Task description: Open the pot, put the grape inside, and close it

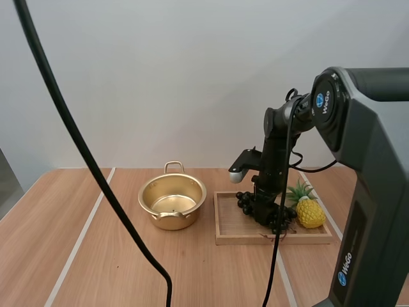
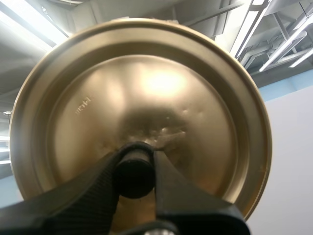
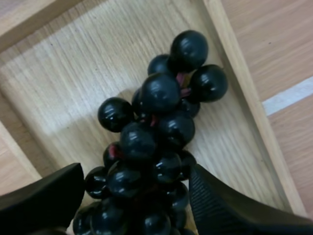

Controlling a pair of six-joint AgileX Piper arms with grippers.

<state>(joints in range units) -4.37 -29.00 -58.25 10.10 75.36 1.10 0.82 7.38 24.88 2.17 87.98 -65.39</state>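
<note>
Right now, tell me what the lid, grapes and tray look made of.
Lid: gold-coloured metal, soft sheen with blurred light reflections.
Grapes: probably plastic, glossy black balls on red stems.
Tray: pale wood, matte, with visible grain.

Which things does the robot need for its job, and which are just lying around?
For the job: pot; lid in the left gripper; grapes.
Just lying about: toy pineapple; wooden tray under the grapes.

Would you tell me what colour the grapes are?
Glossy black grapes, with reddish stems; right wrist view shows them best.
</note>
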